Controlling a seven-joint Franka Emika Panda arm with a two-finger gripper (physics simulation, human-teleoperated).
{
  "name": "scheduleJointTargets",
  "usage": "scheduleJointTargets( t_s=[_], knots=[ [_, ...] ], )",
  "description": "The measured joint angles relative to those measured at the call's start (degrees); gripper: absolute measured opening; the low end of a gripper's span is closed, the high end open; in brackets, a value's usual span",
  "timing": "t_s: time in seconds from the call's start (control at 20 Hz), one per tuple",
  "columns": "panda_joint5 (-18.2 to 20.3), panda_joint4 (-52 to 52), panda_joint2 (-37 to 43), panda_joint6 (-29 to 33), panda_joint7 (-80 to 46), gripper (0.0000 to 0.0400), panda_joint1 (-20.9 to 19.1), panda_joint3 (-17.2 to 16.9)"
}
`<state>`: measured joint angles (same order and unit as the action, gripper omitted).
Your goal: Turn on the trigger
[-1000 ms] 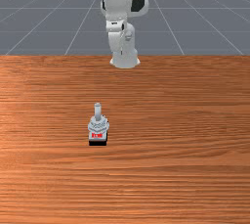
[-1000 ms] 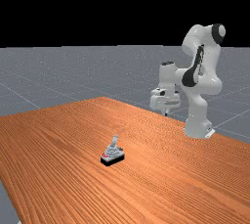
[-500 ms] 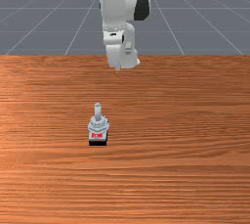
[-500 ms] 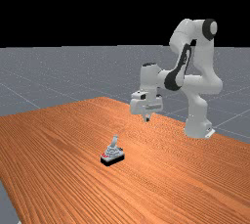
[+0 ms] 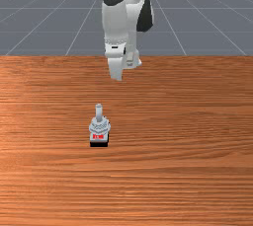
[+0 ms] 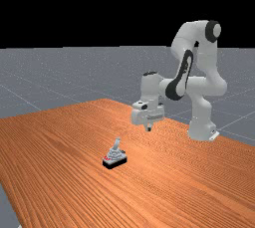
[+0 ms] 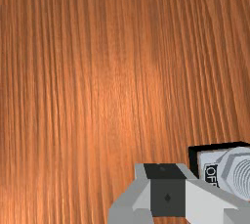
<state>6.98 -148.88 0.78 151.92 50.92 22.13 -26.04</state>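
The trigger is a grey toggle switch [image 5: 99,126] on a black base, with an upright lever and a red mark on its front. In the far view the switch [image 6: 115,158] stands on the table, its lever leaning slightly. My gripper [image 6: 149,128] hangs above the table, higher than the switch and toward the arm's base, not touching it. In the wrist view the gripper [image 7: 167,190] has its fingers together with nothing between them. Beside them the switch [image 7: 222,169] is partly visible, with an "OFF" label; a finger covers part of it.
The wooden table [image 5: 178,121] extends around the switch on all sides. The arm's base [image 6: 201,126] stands at the table's edge on the far view's right.
My hand has moved out from the arm's base toward the switch, to the far view's left, and lately lower. The switch has stayed where it was.
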Motion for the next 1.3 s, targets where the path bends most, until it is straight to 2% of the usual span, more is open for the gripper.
scheduleJointTargets(
  t_s=[0.05, 0.2, 0.4, 0.45, 0.55, 0.9, 1.25, 1.3],
  knots=[
    [-0.2, -1.3, 0.5, 2.1, -1.8, 0.0, 0.0, 0.1],
    [-0.7, -1.2, 0.4, 2.3, -4.6, 0.0, -0.5, -0.5],
    [0.4, -0.6, -0.1, 1.8, -0.6, 0.0, -1.9, -2.1],
    [3.0, -0.2, -0.3, 1.1, 5.3, 0.0, -2.0, -2.4],
    [2.3, 0.6, -1.0, 1.0, 5.5, 0.0, -2.3, -2.4],
    [10.1, 16.8, -13.2, -5.1, 14.0, 0.0, -4.5, 0.9],
    [12.4, 27.3, -20.5, -8.9, 13.0, 0.0, -5.9, 2.3],
    [10.9, 27.1, -20.7, -7.9, 9.9, 0.0, -4.8, 1.3]
  ],
)
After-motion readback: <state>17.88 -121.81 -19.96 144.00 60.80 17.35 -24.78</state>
